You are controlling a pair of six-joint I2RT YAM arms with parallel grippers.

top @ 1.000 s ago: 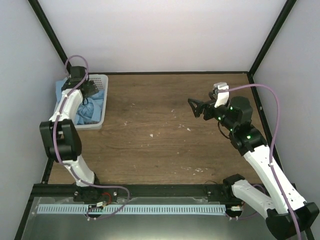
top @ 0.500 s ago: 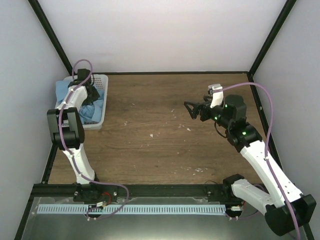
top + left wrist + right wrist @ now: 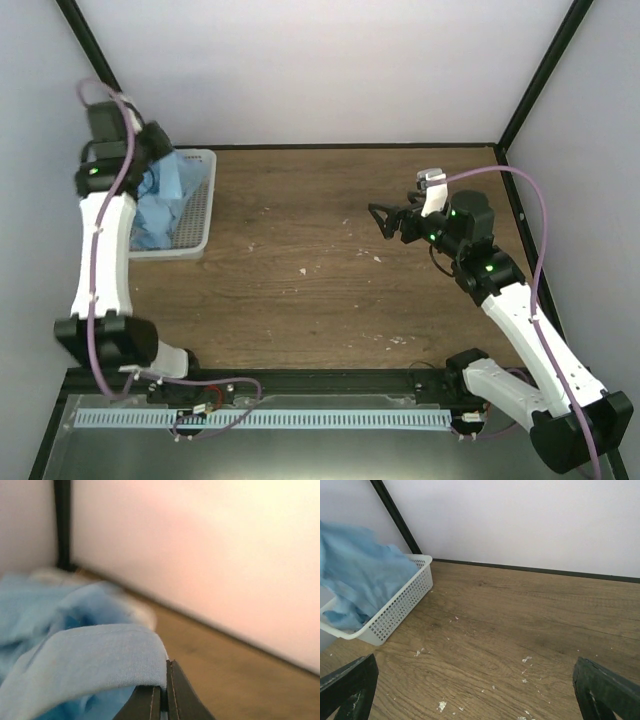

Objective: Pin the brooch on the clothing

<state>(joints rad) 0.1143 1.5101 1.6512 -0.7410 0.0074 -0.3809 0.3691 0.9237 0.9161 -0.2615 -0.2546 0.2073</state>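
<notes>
Two things: left end effector (image 3: pixel 167 670) pinched tight on blue shirt (image 3: pixel 165 190) fold, fabric hanging over white basket (image 3: pixel 201 206), desk (image 3: pixel 320 290) far-left corner; right end effector (image 3: pixel 382 220) wide open, empty, above mid-desk

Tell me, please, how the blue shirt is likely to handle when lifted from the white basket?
Probably floppy: the shirt drapes limply from the shut left jaws. Likely light: one thin pinch holds a bunch above the basket. It may drag on the rim, since part lies inside.
</notes>
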